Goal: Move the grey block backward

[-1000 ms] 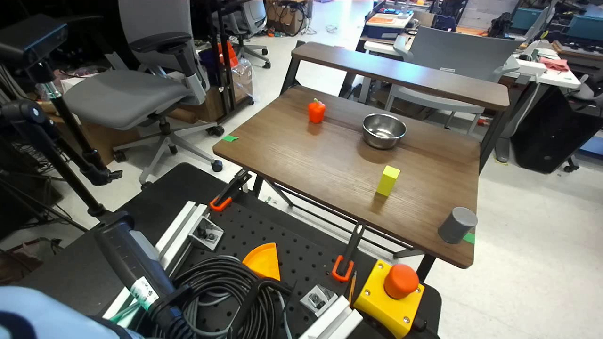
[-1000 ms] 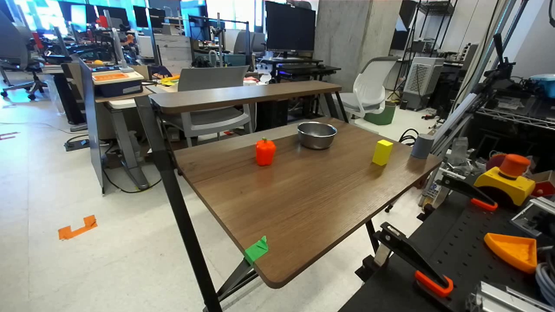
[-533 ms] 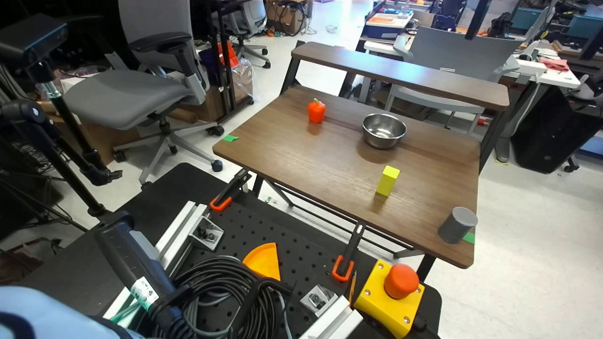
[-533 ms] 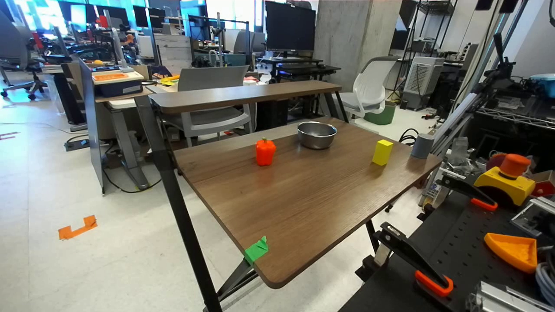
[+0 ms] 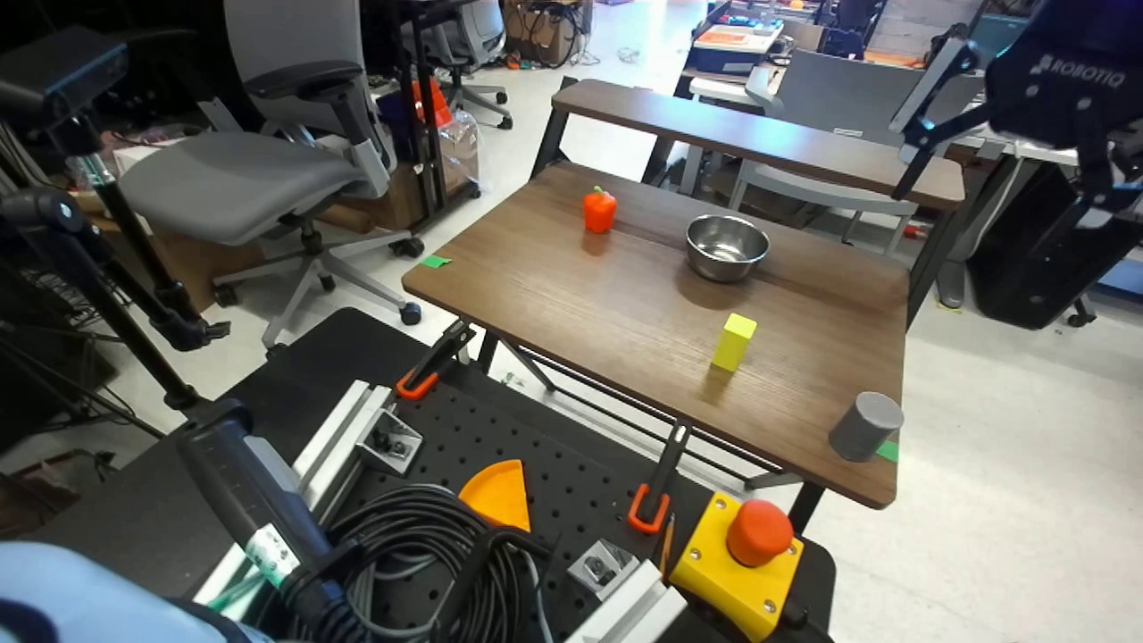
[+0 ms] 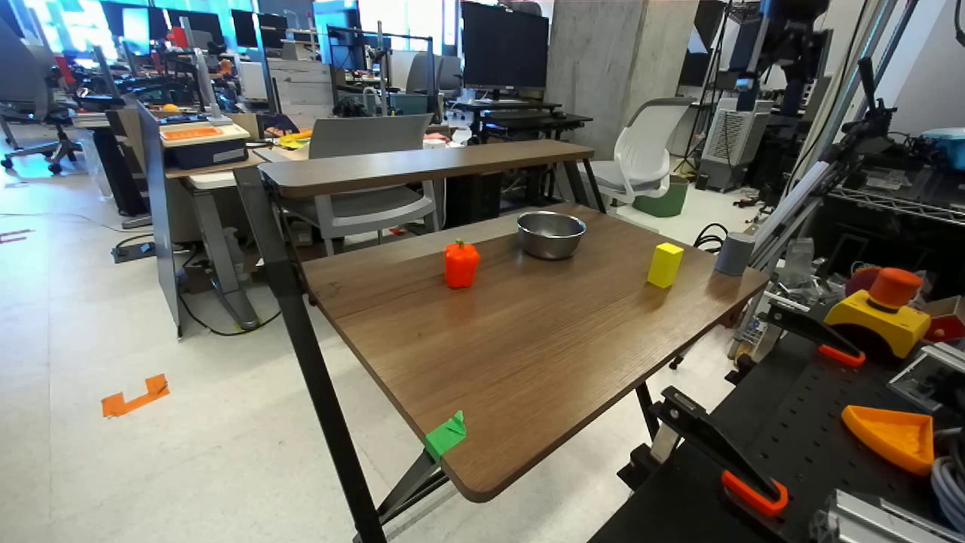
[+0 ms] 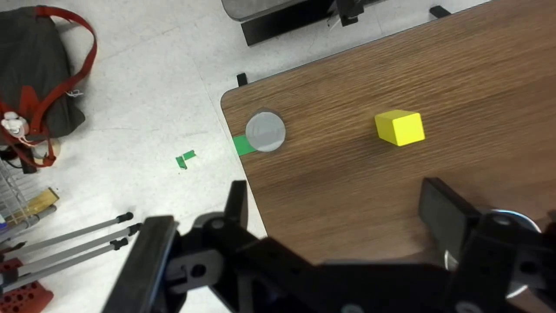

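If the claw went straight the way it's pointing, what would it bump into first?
Probably the wooden tabletop. In the wrist view, the open claw points down toward it, off to one side of the grey block. How far down is hard to tell.

Grey block (image 5: pixel 866 427): solid, matte. Yellow block (image 6: pixel 665 265): solid, bright. Bowl (image 6: pixel 550 245): metallic silver. Pepper (image 6: pixel 461 267): orange-red, with green stem (image 5: pixel 599 191). Table (image 6: pixel 528 324): brown, linear wood grain. Tape (image 6: pixel 446 435): solid green. Fingers (image 7: pixel 445 214): black.
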### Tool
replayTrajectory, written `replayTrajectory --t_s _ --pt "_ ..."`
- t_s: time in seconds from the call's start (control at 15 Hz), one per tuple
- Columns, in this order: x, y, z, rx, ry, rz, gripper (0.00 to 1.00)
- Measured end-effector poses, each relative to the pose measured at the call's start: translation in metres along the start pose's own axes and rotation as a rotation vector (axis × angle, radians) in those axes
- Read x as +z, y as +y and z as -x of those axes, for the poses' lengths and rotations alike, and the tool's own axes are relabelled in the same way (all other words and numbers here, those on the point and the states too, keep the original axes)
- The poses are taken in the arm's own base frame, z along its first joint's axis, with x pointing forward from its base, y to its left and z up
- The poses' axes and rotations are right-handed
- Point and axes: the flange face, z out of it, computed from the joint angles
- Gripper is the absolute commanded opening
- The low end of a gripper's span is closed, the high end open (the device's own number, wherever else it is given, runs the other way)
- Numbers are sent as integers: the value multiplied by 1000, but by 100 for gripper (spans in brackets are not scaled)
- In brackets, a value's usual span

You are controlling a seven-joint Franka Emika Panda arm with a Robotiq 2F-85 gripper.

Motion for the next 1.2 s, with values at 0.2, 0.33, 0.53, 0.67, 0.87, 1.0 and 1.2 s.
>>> replayTrajectory --t_s 0.2,0.33,0.53,0.67,0.87,1.0,1.2 --pt "41 6 -19 -3 -71 43 100" --pt "67 6 -26 -27 -118 81 100" --pt "98 2 -32 -72 -175 131 100" --pt "116 0 -37 -101 -205 167 100" --pt "145 -1 -42 -137 -255 213 100" --pt "163 -2 -46 -155 -284 231 100" --pt "185 -2 -51 -171 -312 248 100"
